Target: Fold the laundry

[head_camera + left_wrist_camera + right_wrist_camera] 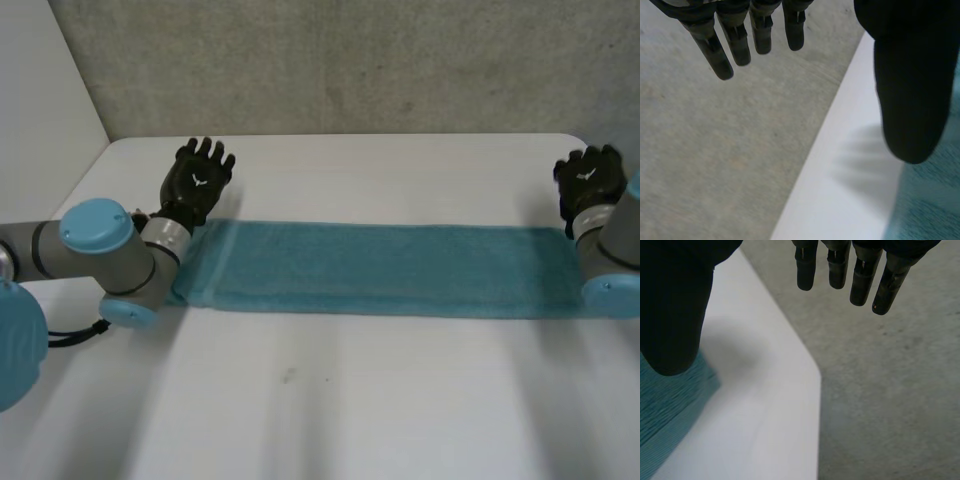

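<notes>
A teal towel (380, 270) is laid out as a long, narrow strip across the middle of the white counter (350, 400), running from one arm to the other. The left hand (198, 182) is held just past the far edge of the strip's left end, its fingers (715, 55) straight and spread, with nothing gripped. The right hand (588, 182) is held likewise by the right end, near the counter's rounded corner, its fingers (805, 270) straight, apart from the thumb and empty. A grey floor (890, 390) is seen beyond the counter's edge.

Grey arms (45, 250), light-blue caps (97, 225) (black hands (198, 185), small white marks).
</notes>
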Robot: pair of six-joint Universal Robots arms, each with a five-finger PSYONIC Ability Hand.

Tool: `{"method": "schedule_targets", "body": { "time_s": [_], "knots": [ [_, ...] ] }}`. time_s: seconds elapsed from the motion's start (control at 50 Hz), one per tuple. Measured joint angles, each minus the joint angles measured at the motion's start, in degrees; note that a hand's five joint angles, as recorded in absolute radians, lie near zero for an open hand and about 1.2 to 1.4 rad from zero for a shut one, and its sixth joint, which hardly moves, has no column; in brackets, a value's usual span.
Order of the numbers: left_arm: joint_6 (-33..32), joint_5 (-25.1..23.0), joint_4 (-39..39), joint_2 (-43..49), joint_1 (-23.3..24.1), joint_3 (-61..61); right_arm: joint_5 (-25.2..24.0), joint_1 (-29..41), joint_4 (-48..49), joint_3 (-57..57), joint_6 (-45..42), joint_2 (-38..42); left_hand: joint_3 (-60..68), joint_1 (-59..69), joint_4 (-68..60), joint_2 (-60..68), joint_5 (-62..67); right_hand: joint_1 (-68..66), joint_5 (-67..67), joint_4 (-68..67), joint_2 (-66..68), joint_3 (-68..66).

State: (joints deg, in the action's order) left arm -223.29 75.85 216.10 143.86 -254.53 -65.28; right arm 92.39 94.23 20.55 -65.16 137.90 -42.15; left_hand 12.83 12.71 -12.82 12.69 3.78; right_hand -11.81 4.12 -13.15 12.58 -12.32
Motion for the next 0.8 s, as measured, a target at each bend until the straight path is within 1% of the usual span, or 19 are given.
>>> {"method": "schedule_targets", "body": {
  "time_s": [0.12,0.16,0.2,0.24,0.26,0.28,0.3,0.32,0.36,0.4,0.5,0.52,0.58,0.6,0.62,0.68,0.7,0.72,0.8],
  "knots": [
    [-1.2,0.3,1.7,-7.2,1.0,-5.5,-0.3,-0.5,-0.6,-3.7,6.2,-9.1,-2.6,-2.3,2.7,-2.6,-2.0,0.0,0.0,0.0,0.0,0.0],
    [-1.2,0.5,1.8,-11.0,1.3,-8.8,-2.4,-0.8,-2.1,-6.6,9.3,-14.4,-3.0,-2.3,3.0,-2.9,-2.0,0.0,0.0,0.0,0.0,0.0],
    [-1.1,0.6,1.8,-13.0,1.4,-10.6,-3.9,-1.0,-3.2,-8.1,10.4,-16.8,-3.0,-2.3,3.1,-3.0,-2.0,0.0,0.0,0.0,0.0,0.0],
    [-0.4,0.7,1.7,-17.6,1.4,-15.3,-7.4,-1.4,-6.1,-11.1,12.1,-21.3,-3.0,-2.8,3.2,-3.1,-2.0,0.0,0.0,0.0,0.0,0.0],
    [-0.1,0.7,1.6,-19.1,1.4,-17.0,-8.7,-1.6,-7.3,-12.2,12.5,-22.8,-3.0,-2.8,3.2,-3.1,-2.3,0.0,0.0,0.0,0.0,0.0],
    [-0.1,0.7,1.6,-19.1,1.4,-17.0,-8.7,-1.6,-7.3,-12.2,12.5,-22.8,-3.0,-2.8,3.2,-3.1,-2.3,0.0,0.0,0.0,0.0,0.0],
    [1.1,0.7,1.5,-22.9,1.4,-21.3,-11.3,-2.8,-10.4,-14.7,13.0,-25.5,-3.0,-2.8,3.2,-3.1,-2.3,0.0,0.0,0.0,0.0,0.0],
    [2.1,0.7,1.4,-24.9,1.4,-23.7,-12.6,-3.7,-12.3,-16.2,13.1,-26.8,-3.0,-2.8,3.2,-3.1,-2.3,0.0,0.0,0.0,0.0,0.0],
    [3.7,0.7,1.3,-27.1,1.4,-26.6,-14.0,-5.0,-14.6,-18.0,13.2,-28.1,-3.0,-2.8,3.2,-3.2,-2.3,0.0,0.0,0.0,0.0,0.0],
    [7.5,0.8,1.1,-30.8,1.3,-31.7,-16.0,-7.5,-18.3,-21.0,13.1,-29.7,-3.0,-2.8,3.2,-3.2,-2.3,0.0,0.0,-0.1,0.2,-0.2],
    [15.3,1.4,0.1,-36.1,1.0,-38.5,-19.0,-11.3,-21.6,-25.3,12.5,-30.6,-3.0,-2.8,3.2,-3.2,-2.3,-2.4,3.1,-3.5,3.9,-4.4],
    [18.0,1.8,-0.5,-37.6,0.9,-40.2,-20.4,-12.5,-21.9,-26.6,12.2,-30.5,-3.0,-2.8,3.2,-3.2,-2.3,-4.5,5.0,-6.1,6.6,-6.9],
    [22.6,3.0,-2.3,-40.0,0.8,-42.5,-23.1,-14.6,-21.7,-28.6,11.7,-30.2,-3.0,-2.8,3.2,-3.1,-2.3,-4.5,5.0,-6.1,6.6,-6.9],
    [24.0,3.5,-3.0,-40.5,0.7,-43.0,-24.2,-15.3,-21.3,-29.2,11.5,-29.9,-3.0,-2.8,3.2,-3.1,-2.3,-7.8,8.2,-9.7,9.8,-10.6],
    [26.2,4.4,-4.6,-41.4,0.7,-43.7,-26.2,-16.5,-20.2,-30.2,11.2,-29.3,-3.0,-2.8,3.2,-3.1,-2.3,-8.3,8.7,-10.3,10.4,-11.1],
    [27.5,5.1,-5.8,-41.8,0.6,-43.9,-27.5,-17.2,-19.2,-30.8,11.0,-28.7,-3.0,-2.8,3.1,-3.0,-2.3,-9.6,10.1,-12.0,12.0,-12.7],
    [29.5,6.4,-8.1,-42.3,0.6,-44.2,-28.4,-17.7,-18.5,-31.2,10.9,-28.3,-2.9,-2.8,3.0,-3.0,-2.3,-10.5,11.1,-13.1,13.2,-13.8],
    [31.0,7.5,-10.1,-42.6,0.6,-44.2,-31.3,-19.1,-15.2,-32.4,10.5,-26.2,-2.9,-2.8,3.0,-3.0,-2.3,-11.4,12.1,-14.2,14.3,-14.8],
    [33.3,9.6,-13.9,-42.8,0.4,-44.3,-33.0,-19.9,-11.2,-33.1,10.2,-23.5,-2.9,-2.8,3.0,-3.0,-2.3,-14.6,15.6,-17.8,18.4,-18.6]
  ]
}}
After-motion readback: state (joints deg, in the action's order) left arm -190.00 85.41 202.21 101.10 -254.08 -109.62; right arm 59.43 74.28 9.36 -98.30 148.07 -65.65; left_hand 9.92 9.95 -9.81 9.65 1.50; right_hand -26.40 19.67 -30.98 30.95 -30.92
